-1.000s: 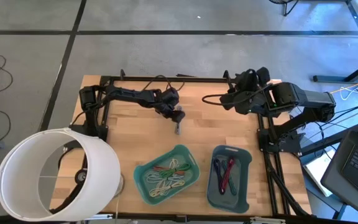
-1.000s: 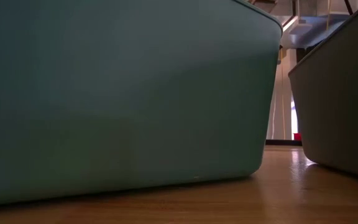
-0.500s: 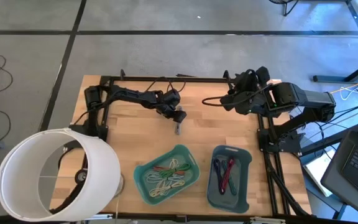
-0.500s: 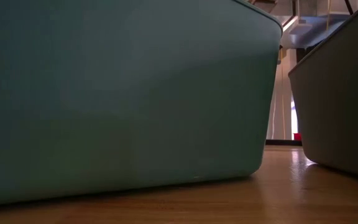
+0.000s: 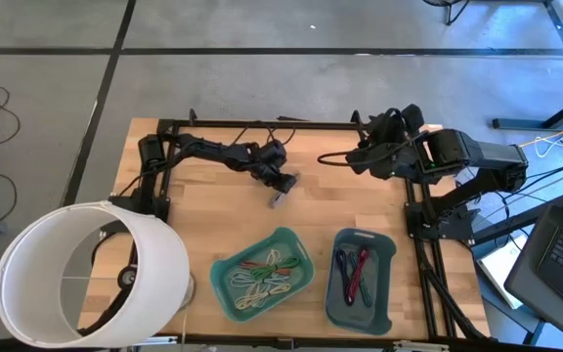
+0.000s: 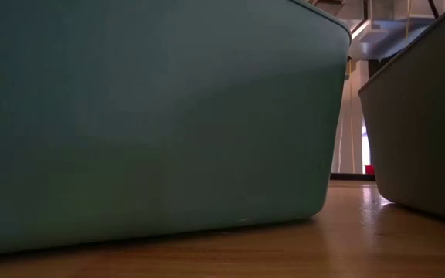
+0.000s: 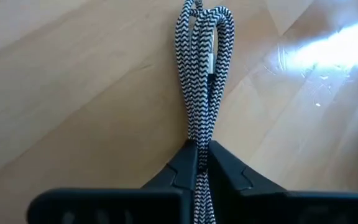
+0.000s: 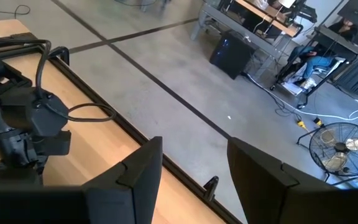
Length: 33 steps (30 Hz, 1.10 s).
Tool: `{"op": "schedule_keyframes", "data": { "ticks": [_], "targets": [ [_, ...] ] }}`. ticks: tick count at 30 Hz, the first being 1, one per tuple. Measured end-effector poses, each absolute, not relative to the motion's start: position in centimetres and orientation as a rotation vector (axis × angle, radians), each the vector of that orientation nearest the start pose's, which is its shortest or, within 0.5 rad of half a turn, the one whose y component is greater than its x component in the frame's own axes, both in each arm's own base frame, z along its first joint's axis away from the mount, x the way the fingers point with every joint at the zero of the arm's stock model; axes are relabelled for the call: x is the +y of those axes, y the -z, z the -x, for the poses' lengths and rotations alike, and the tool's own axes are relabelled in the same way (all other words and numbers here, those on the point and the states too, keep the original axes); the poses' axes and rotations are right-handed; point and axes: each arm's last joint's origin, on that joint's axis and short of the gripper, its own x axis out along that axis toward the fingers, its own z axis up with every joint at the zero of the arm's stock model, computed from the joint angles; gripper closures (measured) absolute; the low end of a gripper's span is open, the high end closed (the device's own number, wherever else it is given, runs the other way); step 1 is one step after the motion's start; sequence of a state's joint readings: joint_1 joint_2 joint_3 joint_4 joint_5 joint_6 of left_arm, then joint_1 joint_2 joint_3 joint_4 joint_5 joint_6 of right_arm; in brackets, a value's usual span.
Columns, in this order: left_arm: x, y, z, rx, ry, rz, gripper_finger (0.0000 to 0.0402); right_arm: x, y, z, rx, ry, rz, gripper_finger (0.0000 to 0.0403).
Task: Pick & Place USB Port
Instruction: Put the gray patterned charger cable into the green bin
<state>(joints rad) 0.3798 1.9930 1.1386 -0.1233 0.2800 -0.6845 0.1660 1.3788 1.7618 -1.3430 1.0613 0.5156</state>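
While no writing shows, left gripper [image 7: 202, 163] clamps braided cable [image 7: 205, 68], right gripper [image 8: 191, 165] parted.

No text, label, brand, number or sign is showing legibly on anything in these views.

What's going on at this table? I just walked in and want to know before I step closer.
The left gripper is shut on a braided black-and-white cable in the middle of the wooden table. The right gripper waits open at the table's far right edge, holding nothing. Nearer the front sit a teal tray with light and coloured cables and a blue tray with dark and red ones. The held cable is in neither tray yet.
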Motion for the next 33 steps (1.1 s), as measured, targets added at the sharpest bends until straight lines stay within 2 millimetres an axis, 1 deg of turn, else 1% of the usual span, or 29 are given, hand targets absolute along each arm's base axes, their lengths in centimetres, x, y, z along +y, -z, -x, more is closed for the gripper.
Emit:
{"op": "schedule_keyframes", "data": {
  "ticks": [4, 6, 10, 12, 14, 17, 20, 23, 25, 27, 29, 33],
  "targets": [
    [13.8, -12.7, -36.5, 0.865, -0.387, 0.934, 0.0393, 1.2, -44.3, -22.3, 0.564, 0.988, 0.112, 0.0219],
    [14.0, -13.9, -37.0, 0.817, -0.353, 0.918, 0.0394, 1.2, -44.3, -22.3, 0.564, 0.988, 0.112, 0.0219],
    [14.2, -18.7, -37.5, 0.667, -0.280, 0.860, 0.0395, 1.2, -44.3, -22.3, 0.564, 0.989, 0.112, 0.0219],
    [14.2, -21.1, -37.3, 0.607, -0.258, 0.828, 0.0396, 1.2, -44.3, -22.3, 0.564, 0.989, 0.112, 0.0219],
    [14.2, -23.9, -36.7, 0.534, -0.242, 0.779, 0.0396, 1.2, -44.3, -22.2, 0.565, 0.989, 0.112, 0.0219],
    [14.5, -28.1, -35.2, 0.412, -0.215, 0.678, 0.0397, 1.2, -44.3, -22.3, 0.564, 0.989, 0.111, 0.0219],
    [14.5, -31.3, -33.8, 0.298, -0.171, 0.543, 0.0397, 1.1, -44.3, -22.3, 0.558, 0.985, 0.100, 0.0219],
    [14.3, -34.6, -33.0, 0.111, -0.012, 0.404, 0.0397, 0.9, -44.6, -22.9, 0.551, 0.940, 0.076, 0.0219],
    [14.1, -36.5, -32.9, -0.036, 0.106, 0.320, 0.0397, 0.7, -44.9, -23.5, 0.549, 0.867, 0.057, 0.0219],
    [13.8, -37.8, -32.7, -0.146, 0.204, 0.274, 0.0397, 0.4, -45.2, -24.1, 0.544, 0.771, 0.052, 0.0219],
    [13.7, -38.4, -32.5, -0.194, 0.257, 0.261, 0.0397, 0.3, -45.7, -24.7, 0.527, 0.661, 0.065, 0.0219],
    [13.6, -38.3, -32.6, -0.188, 0.282, 0.263, 0.0397, 0.2, -47.3, -25.6, 0.404, 0.429, 0.083, 0.0219]
  ]
}}
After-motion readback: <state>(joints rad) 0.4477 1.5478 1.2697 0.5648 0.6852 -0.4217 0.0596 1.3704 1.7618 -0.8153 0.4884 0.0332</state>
